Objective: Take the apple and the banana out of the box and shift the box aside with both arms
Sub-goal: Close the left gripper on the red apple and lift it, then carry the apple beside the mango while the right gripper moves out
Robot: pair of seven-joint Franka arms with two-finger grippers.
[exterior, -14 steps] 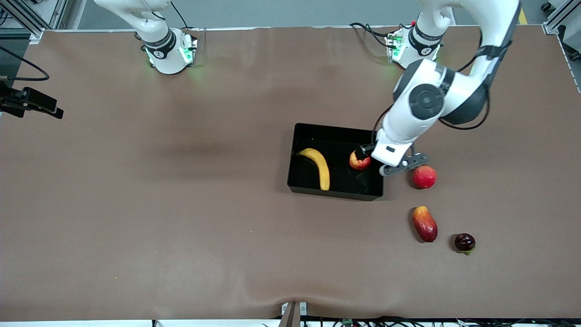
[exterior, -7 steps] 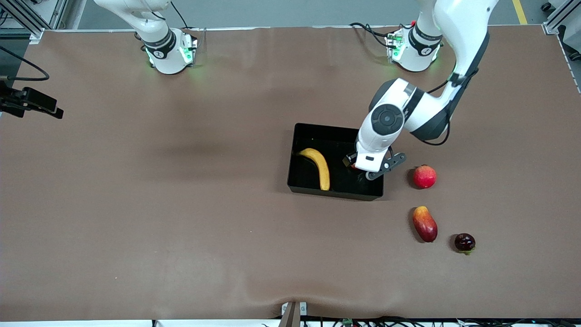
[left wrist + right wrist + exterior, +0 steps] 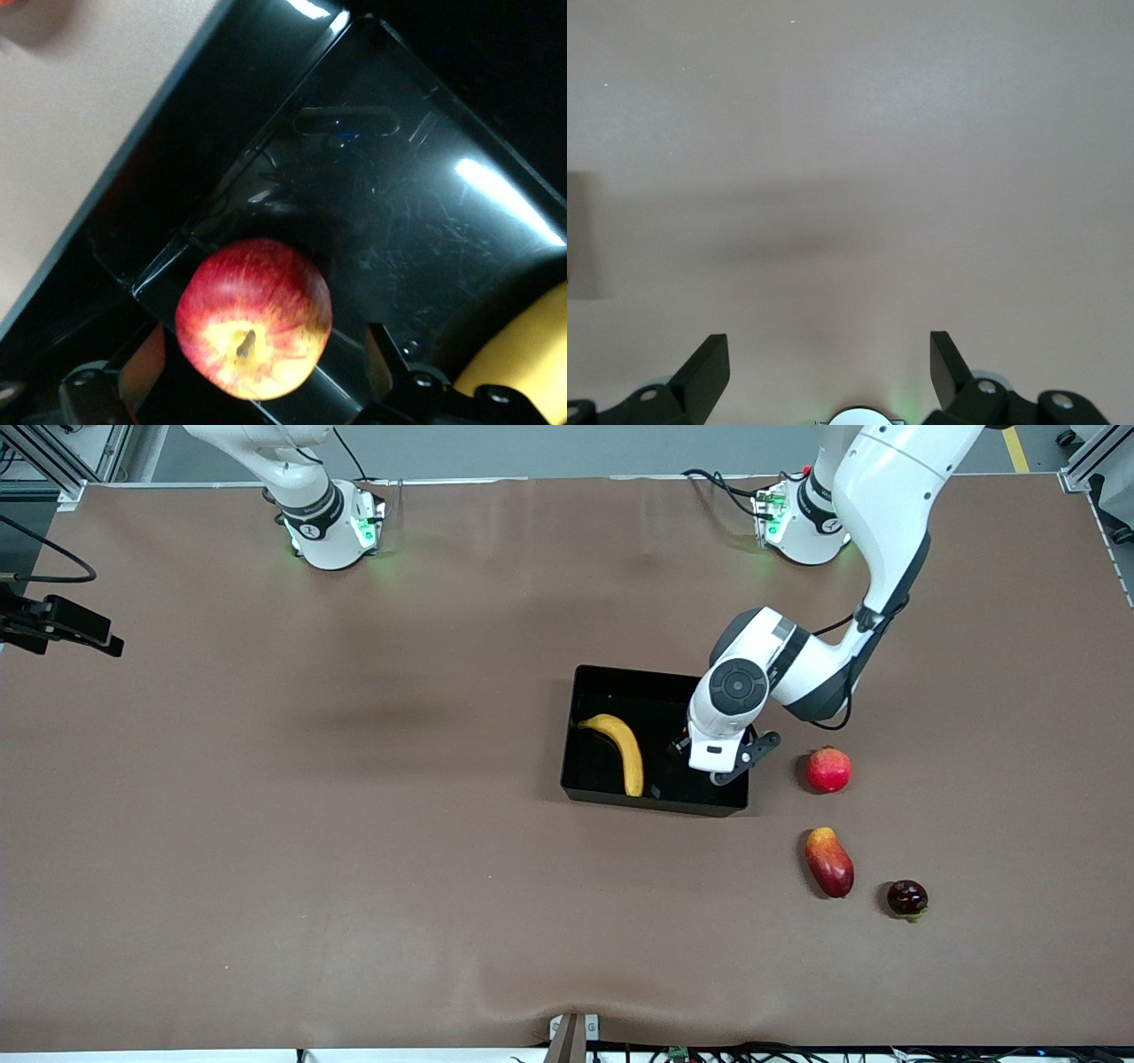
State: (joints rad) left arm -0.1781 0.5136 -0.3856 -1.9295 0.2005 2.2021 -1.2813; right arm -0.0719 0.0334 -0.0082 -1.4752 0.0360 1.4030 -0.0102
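Note:
The black box (image 3: 654, 806) lies mid-table, toward the left arm's end. The yellow banana (image 3: 624, 751) lies in it, and its edge shows in the left wrist view (image 3: 524, 356). My left gripper (image 3: 693, 755) is down inside the box, beside the banana. In the left wrist view the red-and-yellow apple (image 3: 253, 317) sits on the glossy box floor (image 3: 399, 204) between the left gripper's (image 3: 261, 376) open fingers, with a gap on each side. The hand hides the apple in the front view. My right gripper (image 3: 828, 372) is open and empty over bare table and waits.
A plain round red fruit (image 3: 828, 770) lies just outside the box toward the left arm's end. An oblong red-yellow mango (image 3: 829, 861) and a small dark fruit (image 3: 907, 898) lie nearer the front camera. A black device (image 3: 58, 625) juts over the table edge at the right arm's end.
My left gripper has come down open over the apple in the box, beside the banana. Its fingers now stand apart from the apple. The right arm has not moved.

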